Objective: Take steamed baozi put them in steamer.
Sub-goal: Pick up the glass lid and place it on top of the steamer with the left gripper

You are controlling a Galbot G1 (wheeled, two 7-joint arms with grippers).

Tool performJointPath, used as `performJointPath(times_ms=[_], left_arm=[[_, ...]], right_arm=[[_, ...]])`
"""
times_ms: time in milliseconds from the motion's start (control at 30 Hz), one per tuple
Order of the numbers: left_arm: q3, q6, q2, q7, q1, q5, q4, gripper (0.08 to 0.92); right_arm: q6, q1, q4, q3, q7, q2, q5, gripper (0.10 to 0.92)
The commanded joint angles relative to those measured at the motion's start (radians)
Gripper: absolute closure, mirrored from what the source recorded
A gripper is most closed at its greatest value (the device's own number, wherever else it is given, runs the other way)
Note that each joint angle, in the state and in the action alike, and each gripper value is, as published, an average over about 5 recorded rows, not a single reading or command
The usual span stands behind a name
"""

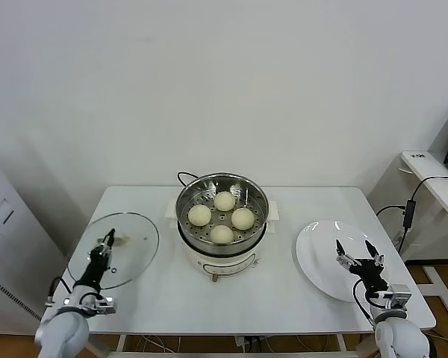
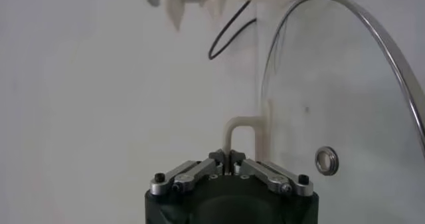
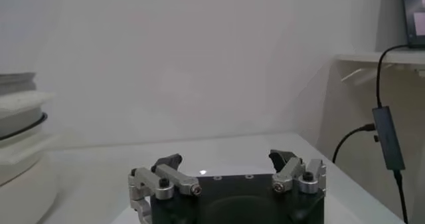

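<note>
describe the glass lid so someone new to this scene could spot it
Start at the steamer in the middle of the table. The lid is held up above the table's left edge, by the left gripper. Unlike the white plate opposite, it is see-through.

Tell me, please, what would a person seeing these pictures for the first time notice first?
First, the shiny steamer at the middle of the white table, with four pale baozi sitting in it. Next, the glass lid held in the air to its left, where the left gripper is shut on the lid's cream handle. On the right lies a bare white plate, with the open right gripper over its near edge.
</note>
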Motion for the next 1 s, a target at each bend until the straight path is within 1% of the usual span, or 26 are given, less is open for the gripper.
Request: performJointPath(times_ms=[33, 133, 267, 433, 533, 700, 900, 1000], left_arm=[[-0.006, 0.086, 0.139, 0.109, -0.001, -0.177, -0.186, 0.894], [0.015, 0.132, 0.170, 0.152, -0.018, -0.209, -0.233, 0.894], [0.074, 0.231, 0.201, 0.214, -0.044, -0.229, -0.319, 0.894], [0.210, 0.389, 0.244, 0.279, -0.090, -0.203, -0.421, 0.894], [0.297, 0.462, 0.250, 0.324, -0.135, -0.144, -0.453, 0.894], [0.446, 0.603, 0.220, 0.392, -0.240, -0.066, -0.471, 0.894], [0.575, 0.687, 0.144, 0.432, -0.329, 0.027, -0.453, 0.894], [0.614, 0.712, 0.097, 0.451, -0.362, 0.065, -0.425, 0.894]], right_arm=[[-0.003, -0.003, 0.008, 0.004, -0.001, -0.003, 0.015, 0.203], [-0.006, -0.003, 0.011, 0.010, -0.002, -0.003, 0.019, 0.203], [-0.008, -0.003, 0.015, 0.017, -0.009, -0.005, 0.020, 0.203], [-0.006, -0.011, 0.021, 0.025, -0.016, -0.010, 0.023, 0.203], [-0.004, -0.014, 0.020, 0.031, -0.020, -0.018, 0.025, 0.203], [-0.001, -0.013, 0.019, 0.042, -0.023, -0.030, 0.029, 0.203], [0.000, -0.014, 0.019, 0.052, -0.025, -0.040, 0.032, 0.203], [0.002, -0.018, 0.016, 0.056, -0.028, -0.036, 0.031, 0.203]])
